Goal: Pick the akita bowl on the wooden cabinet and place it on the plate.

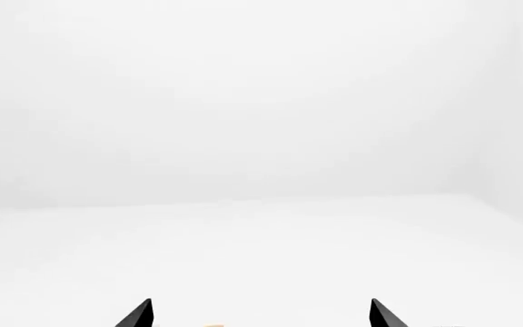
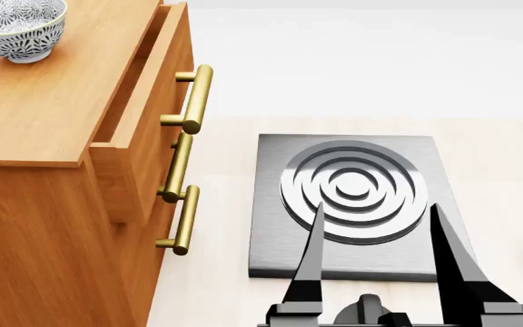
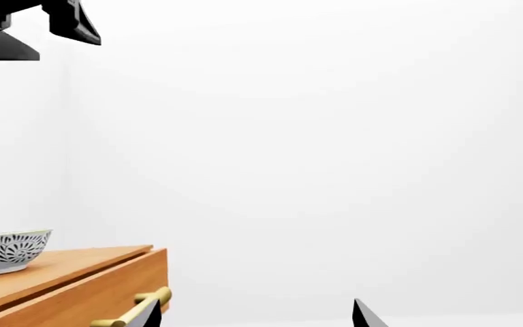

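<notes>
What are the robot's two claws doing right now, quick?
Left gripper: open, holding nothing.
Right gripper: open, holding nothing; the akita bowl sits on the wooden cabinet.

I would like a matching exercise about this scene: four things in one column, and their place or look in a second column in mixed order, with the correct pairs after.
Things:
1. bowl
2. top drawer
3. stove plate
4. bar handles

Descriptions:
A. brass-coloured, on the drawer fronts
B. dark grey with raised concentric rings, on the pale surface beside the wooden cabinet
C. white with a dark leaf pattern, on the cabinet top
D. pulled partly open

Pairs: 1-C, 2-D, 3-B, 4-A
</notes>
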Controlling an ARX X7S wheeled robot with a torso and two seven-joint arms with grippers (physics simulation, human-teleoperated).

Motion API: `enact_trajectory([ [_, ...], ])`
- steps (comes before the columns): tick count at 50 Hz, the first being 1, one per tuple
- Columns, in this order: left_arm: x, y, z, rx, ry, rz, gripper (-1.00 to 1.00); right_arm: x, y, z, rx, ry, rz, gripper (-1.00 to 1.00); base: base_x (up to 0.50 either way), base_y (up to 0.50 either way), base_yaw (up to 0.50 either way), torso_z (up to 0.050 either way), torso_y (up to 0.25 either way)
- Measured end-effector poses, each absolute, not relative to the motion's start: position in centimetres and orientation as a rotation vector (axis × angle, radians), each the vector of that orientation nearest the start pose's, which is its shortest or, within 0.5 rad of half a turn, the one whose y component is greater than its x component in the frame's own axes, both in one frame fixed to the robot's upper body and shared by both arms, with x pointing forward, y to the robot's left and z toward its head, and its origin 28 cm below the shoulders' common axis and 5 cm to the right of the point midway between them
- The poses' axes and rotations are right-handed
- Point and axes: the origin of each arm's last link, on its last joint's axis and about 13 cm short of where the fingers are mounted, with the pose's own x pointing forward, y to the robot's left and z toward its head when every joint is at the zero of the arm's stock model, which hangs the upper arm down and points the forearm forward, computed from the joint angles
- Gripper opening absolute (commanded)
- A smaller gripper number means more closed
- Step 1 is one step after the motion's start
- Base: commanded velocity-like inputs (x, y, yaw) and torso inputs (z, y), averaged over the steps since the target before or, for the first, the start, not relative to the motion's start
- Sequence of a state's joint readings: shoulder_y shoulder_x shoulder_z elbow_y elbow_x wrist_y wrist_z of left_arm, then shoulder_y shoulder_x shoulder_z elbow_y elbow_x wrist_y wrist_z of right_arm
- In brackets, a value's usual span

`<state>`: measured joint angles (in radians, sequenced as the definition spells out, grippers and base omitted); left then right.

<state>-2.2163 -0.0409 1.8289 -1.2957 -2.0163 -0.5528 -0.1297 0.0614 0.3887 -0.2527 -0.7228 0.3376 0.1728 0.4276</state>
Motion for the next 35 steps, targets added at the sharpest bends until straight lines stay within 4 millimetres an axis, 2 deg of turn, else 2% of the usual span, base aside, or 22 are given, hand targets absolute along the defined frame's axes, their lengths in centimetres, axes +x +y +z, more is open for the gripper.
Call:
enact_trajectory([
  [11,35.9,19.3,48.7,-0.101,0.035,-0.081,1.0,18.4,-9.2,15.1,0.088,-0.467,0.066,1.0,0.0,0.0,0.0,0.0,0.0],
  [26,35.0,21.8,50.2,-0.096,-0.003,0.063,1.0,18.4,-9.0,15.0,0.089,-0.463,0.076,1.0,0.0,0.0,0.0,0.0,0.0],
  [35,34.7,22.5,50.6,-0.086,-0.017,0.124,1.0,18.4,-9.0,15.0,0.089,-0.463,0.079,1.0,0.0,0.0,0.0,0.0,0.0],
])
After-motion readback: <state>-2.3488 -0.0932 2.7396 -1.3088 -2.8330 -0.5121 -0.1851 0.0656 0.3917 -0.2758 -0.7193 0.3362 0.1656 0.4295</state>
